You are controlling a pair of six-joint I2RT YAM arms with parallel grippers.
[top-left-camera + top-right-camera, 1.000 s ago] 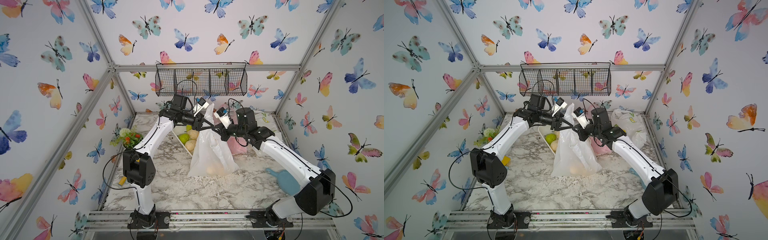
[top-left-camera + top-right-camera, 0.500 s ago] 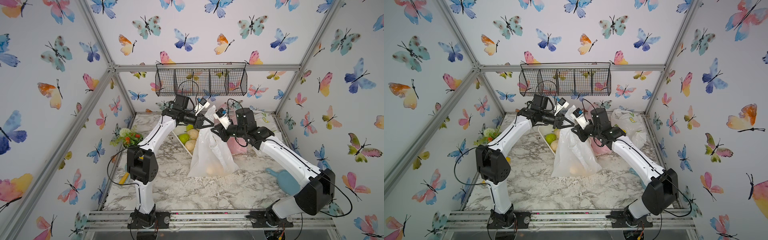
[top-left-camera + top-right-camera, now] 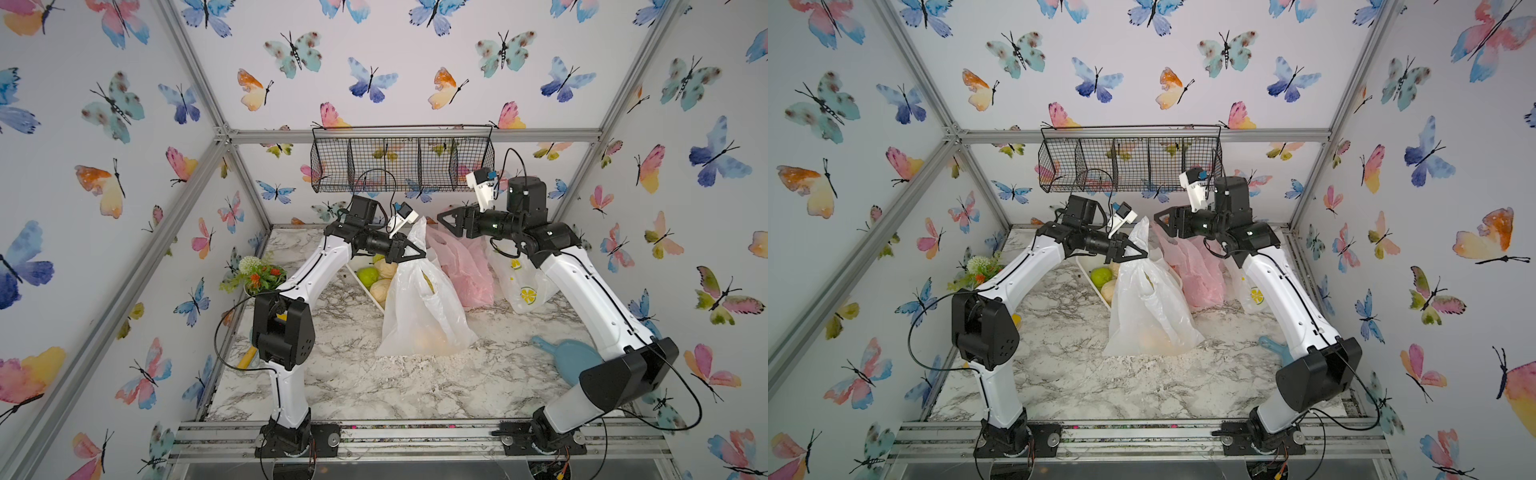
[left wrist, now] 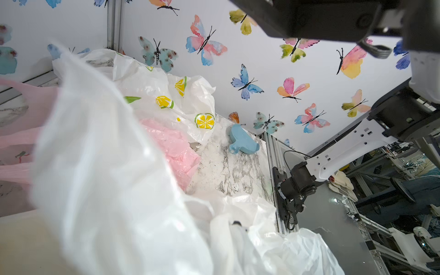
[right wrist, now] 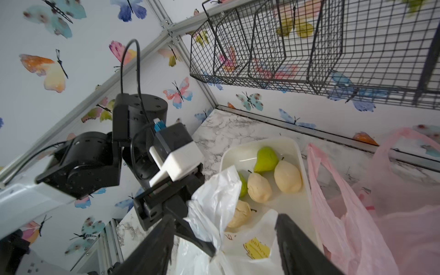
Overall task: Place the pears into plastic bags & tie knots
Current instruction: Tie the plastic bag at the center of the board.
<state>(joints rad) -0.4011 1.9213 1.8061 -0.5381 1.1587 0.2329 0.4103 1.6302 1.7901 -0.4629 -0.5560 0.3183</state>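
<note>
A white plastic bag (image 3: 424,307) stands on the marble table in both top views, with pale pears (image 3: 432,341) showing through its bottom. My left gripper (image 3: 419,254) is shut on the bag's upper handle strip (image 5: 214,202) and holds it up. In the left wrist view the bag (image 4: 107,178) hides my jaws. My right gripper (image 3: 444,222) hovers open above and behind the bag, with nothing between its fingers (image 5: 154,242). Green (image 5: 265,159) and cream pears (image 5: 287,176) lie in a white tray (image 5: 262,142). A pink bag (image 3: 461,266) and a lemon-print bag (image 3: 519,286) lie behind.
A black wire basket (image 3: 399,162) hangs on the back wall just above my right wrist. A flower pot (image 3: 259,274) stands at the table's left edge. A blue scoop (image 3: 569,357) lies at the right, beside my right arm.
My right gripper has opened, let go of the white bag and risen back to the right. My left gripper has shut on the bag's handle.
</note>
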